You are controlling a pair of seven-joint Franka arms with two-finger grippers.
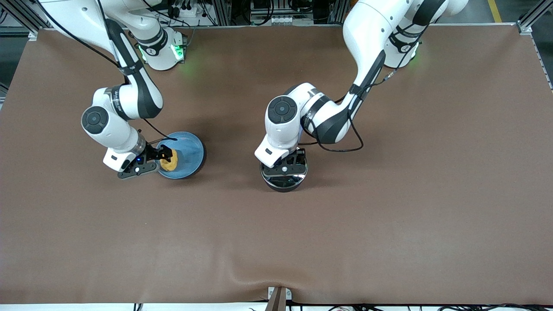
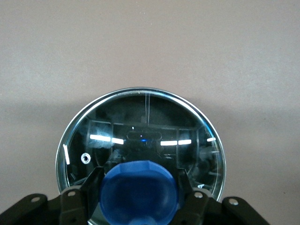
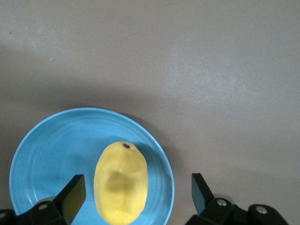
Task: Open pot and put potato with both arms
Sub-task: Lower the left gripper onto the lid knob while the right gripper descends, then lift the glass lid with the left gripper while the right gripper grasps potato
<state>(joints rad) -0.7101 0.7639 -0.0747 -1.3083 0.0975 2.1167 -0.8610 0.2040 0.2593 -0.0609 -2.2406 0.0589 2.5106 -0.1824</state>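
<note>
Brown table [image 1: 389,216]; pot [image 1: 284,182] mostly hidden.

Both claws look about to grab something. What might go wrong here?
The left gripper is shut on the lid's blue knob; if the hold is shallow, the glass lid may slip and drop back on the pot when lifted. The right gripper is open around the potato on the plate; the potato sits nearer one finger, so closing could nudge or roll it, or drag the plate.
</note>
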